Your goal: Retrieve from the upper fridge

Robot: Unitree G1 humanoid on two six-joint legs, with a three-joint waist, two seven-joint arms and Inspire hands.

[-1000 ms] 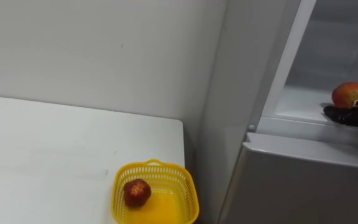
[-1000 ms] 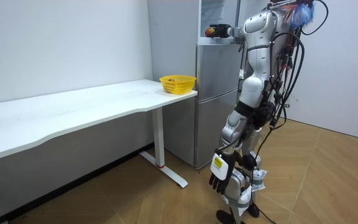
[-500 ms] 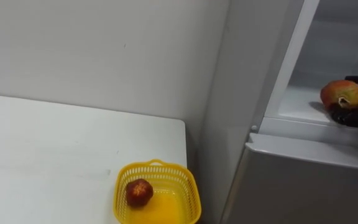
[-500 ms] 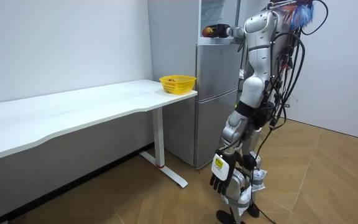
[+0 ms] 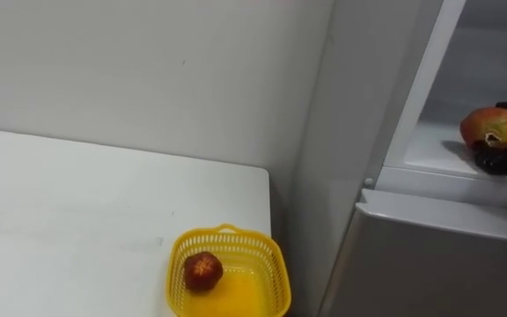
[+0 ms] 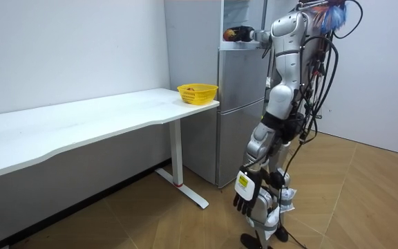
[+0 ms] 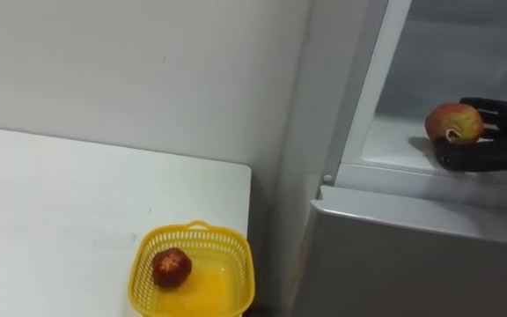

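In the open upper compartment of the fridge, just above its sill, the right hand curls round a red-yellow fruit. Left of the fridge, a yellow basket holds a dark red fruit. The left hand hangs low before the fridge, fingers loose.

White table: yellow basket at corner beside fridge.

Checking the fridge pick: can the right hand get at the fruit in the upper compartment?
Likely yes: the upper compartment stands open, nothing lies in the way, and the right hand has its fingers curled round the fruit.
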